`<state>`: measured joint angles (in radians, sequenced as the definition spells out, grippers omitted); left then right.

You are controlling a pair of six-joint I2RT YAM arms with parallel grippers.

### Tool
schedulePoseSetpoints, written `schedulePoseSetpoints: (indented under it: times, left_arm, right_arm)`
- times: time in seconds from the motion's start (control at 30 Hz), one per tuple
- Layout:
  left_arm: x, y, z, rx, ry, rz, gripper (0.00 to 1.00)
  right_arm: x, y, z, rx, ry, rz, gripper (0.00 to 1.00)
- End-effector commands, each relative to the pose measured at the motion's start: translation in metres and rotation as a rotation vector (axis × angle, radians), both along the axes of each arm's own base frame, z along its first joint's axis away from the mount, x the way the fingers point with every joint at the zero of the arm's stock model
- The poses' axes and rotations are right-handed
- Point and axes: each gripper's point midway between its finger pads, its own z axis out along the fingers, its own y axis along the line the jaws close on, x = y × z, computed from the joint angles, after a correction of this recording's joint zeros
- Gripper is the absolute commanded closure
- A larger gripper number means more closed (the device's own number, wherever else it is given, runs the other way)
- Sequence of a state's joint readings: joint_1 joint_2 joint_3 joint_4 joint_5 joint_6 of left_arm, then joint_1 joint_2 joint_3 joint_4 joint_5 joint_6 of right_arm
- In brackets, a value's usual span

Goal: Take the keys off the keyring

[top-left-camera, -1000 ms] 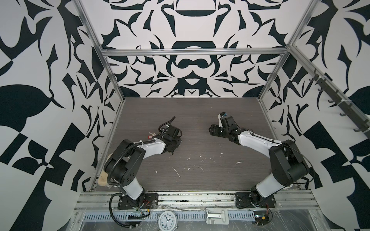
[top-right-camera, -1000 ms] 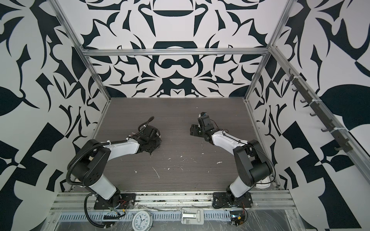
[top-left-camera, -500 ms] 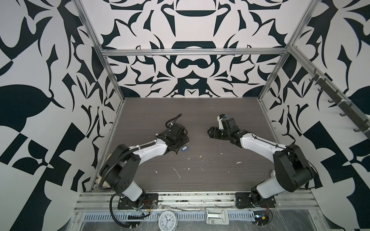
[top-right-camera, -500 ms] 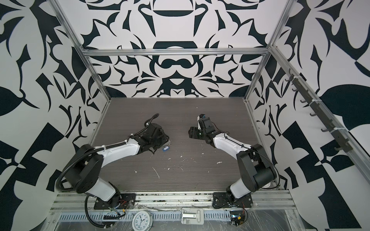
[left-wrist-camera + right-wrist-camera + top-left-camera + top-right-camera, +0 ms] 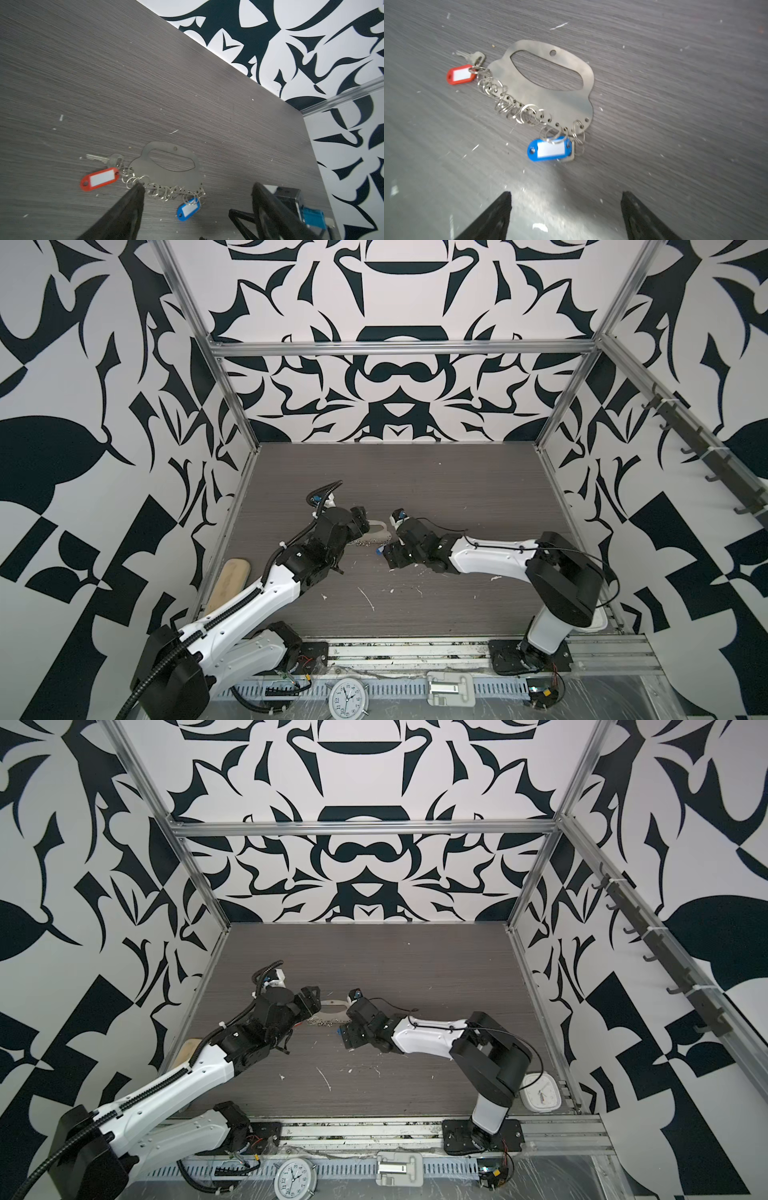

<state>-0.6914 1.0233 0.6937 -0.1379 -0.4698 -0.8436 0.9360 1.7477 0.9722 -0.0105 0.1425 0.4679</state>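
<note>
Noted keyring (image 5: 550, 99) flat on table (image 5: 675, 104), between both arms. Red-tag key (image 5: 460, 74) and blue-tag key (image 5: 548, 149) ringed to its holed edge. Left gripper (image 5: 197, 187) fingers apart, one tip over rings (image 5: 158, 193). Right gripper (image 5: 565, 195) fingers apart, near blue tag, empty.

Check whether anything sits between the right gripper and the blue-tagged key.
Nothing visible does: only bare table lies between the open right gripper and the blue tag, which covers most of its key.

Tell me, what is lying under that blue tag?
What looks like a silvery key peeks out beneath the blue tag, only its edge showing; the tag covers the rest.
</note>
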Motion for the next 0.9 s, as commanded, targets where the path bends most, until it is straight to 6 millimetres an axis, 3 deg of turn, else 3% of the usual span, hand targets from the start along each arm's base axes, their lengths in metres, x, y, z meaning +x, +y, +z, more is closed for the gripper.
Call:
schedulePoseSetpoints:
  times: [0.0,0.37,0.87]
  left_arm:
    - [-0.003,0.016,0.000,0.065,-0.018,0.044,0.16]
    - [-0.008,0.025,-0.009,0.088,-0.018,0.059,0.16]
    - [-0.010,0.035,-0.009,0.102,-0.029,0.090,0.16]
  right_arm:
    - [0.020,0.007,0.017,-0.045,-0.136,-0.083,0.14]
    - [0.034,0.030,0.006,-0.096,-0.168,-0.112,0.09]
    - [0.030,0.017,-0.026,-0.272,-0.115,-0.107,0.11]
